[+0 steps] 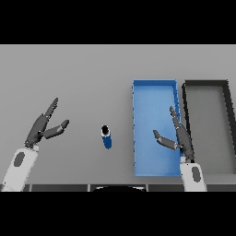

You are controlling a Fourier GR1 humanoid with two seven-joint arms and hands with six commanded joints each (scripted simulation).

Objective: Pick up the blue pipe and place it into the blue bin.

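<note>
Grey table (pixel 83 73) — blue pipe (pixel 107 137) lies beside blue bin (pixel 154 85) — both hands spread, right hand (pixel 180 138) over bin.

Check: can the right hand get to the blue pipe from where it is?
Probably yes. The right hand is open over the blue bin; the blue pipe stands on bare table to the bin's left. Nothing lies between except the bin's left wall.
</note>
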